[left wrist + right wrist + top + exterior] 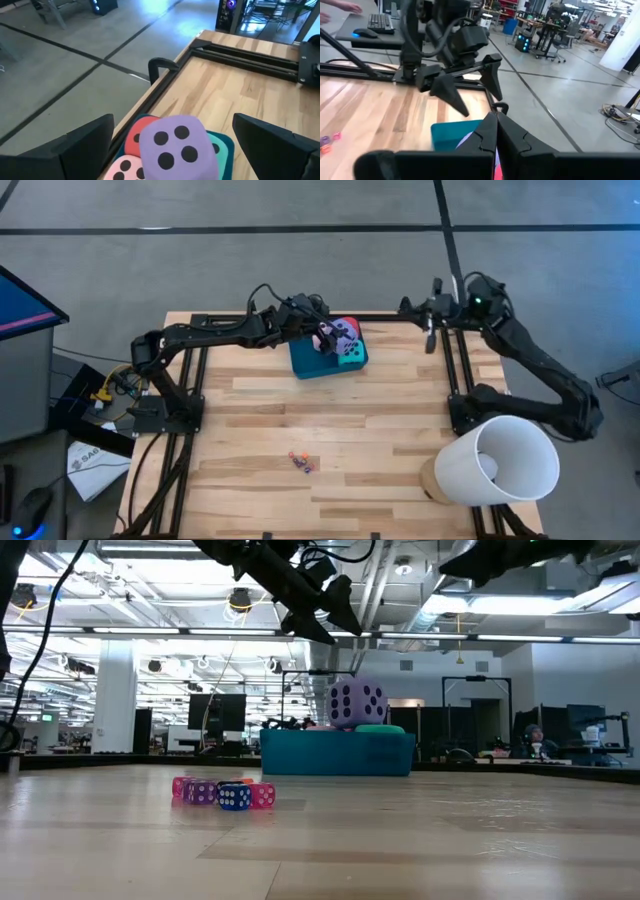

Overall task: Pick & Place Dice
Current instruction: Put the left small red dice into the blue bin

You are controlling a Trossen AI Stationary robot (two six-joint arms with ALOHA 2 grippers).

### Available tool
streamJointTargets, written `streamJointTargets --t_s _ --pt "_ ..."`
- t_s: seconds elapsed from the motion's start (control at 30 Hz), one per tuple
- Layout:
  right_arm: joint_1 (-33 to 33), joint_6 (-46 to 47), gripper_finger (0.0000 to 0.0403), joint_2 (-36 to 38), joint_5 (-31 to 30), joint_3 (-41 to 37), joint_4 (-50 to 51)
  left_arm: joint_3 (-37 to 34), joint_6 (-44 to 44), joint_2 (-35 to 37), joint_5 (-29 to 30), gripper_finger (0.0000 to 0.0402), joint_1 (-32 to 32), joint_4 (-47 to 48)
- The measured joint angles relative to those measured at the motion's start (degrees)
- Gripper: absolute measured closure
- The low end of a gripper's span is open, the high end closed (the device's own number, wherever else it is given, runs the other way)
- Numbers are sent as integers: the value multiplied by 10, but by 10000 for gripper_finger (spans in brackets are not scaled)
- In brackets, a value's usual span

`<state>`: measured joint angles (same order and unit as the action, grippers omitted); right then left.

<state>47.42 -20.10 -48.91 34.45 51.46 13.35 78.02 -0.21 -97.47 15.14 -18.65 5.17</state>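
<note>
At least five small dice (222, 793) lie before four large dice (341, 339).

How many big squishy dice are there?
4, all piled on the teal tray at the table's far edge: purple die on top, with the red die, pink die and turquoise die underneath.

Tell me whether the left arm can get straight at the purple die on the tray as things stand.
Probably yes. The left pincer hangs open right above the purple die, which sits on top of the other dice on the teal tray; nothing lies between them.
</note>
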Motion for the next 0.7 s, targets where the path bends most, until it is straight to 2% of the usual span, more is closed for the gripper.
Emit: streamJointTargets --t_s 0.4,0.57,0.7 --pt "-2 6 403 83 0 -5 70 0 0 0 0 5 19 0" --pt "-2 11 403 96 0 -54 65 0 29 0 0 5 39 0" --pt "-5 59 403 100 0 -107 6 0 30 0 0 5 50 0"
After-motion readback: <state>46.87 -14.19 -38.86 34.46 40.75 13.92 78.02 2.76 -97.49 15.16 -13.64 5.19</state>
